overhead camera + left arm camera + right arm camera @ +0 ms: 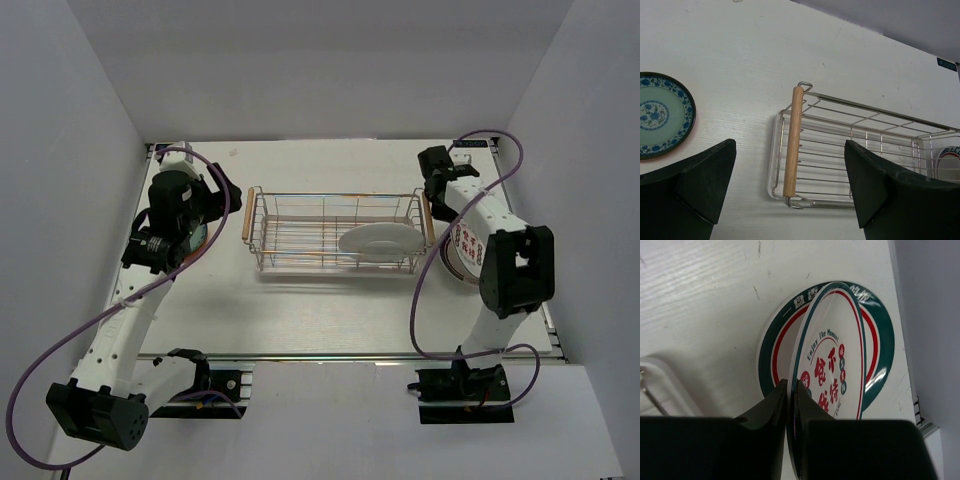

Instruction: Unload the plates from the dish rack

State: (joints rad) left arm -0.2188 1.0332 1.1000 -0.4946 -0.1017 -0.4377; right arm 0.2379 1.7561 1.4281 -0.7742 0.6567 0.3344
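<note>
Top view: found dish rack (300,232) mid-table, long axis left-right. Saw one white plate (380,240) leaning in its right end, nearer the right arm.

Left wrist: saw left gripper (790,144) spread wide, empty, facing the rack's smooth wooden handle (796,110), thin chrome wire beyond. Spotted glossy teal plate (660,115), blue pattern, orange-red rim, flat on table (740,60), off left.

Right wrist: saw right gripper (791,386) pinched on rim of ringed plate (835,365), held on edge just above matching flat plate (882,340). Judged set-down spot straight below.
</note>
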